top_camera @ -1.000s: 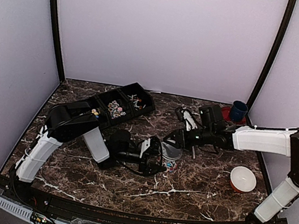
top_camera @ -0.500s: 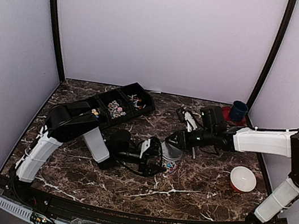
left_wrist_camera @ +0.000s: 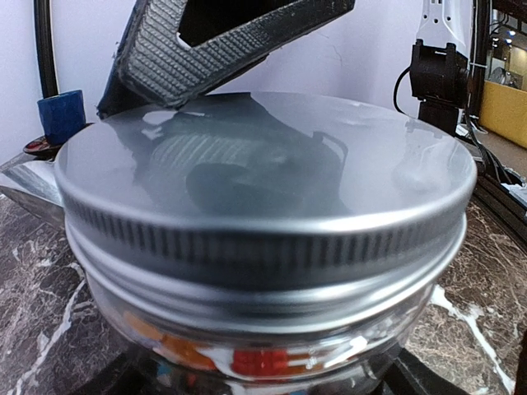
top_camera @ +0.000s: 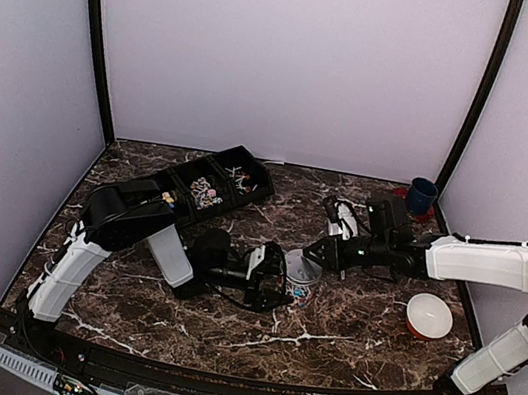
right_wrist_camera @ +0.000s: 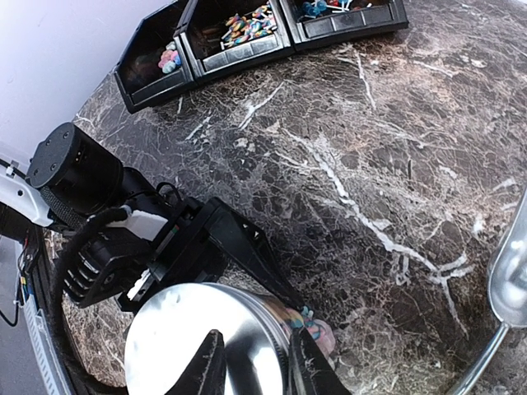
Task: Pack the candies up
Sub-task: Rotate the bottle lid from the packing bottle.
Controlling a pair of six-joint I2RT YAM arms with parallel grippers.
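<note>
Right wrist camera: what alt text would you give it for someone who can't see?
A round silver metal lid sits on a small clear jar of candies, the right gripper poised over it, fingers apart, and the left gripper holding the jar. Beyond, across the dark marble table, a black three-compartment tray holds more.

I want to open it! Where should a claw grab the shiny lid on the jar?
Best by its ridged side band, coming down from above, a finger on each side. The lid is round and lies flat, and the left claw hugs the jar below it.
</note>
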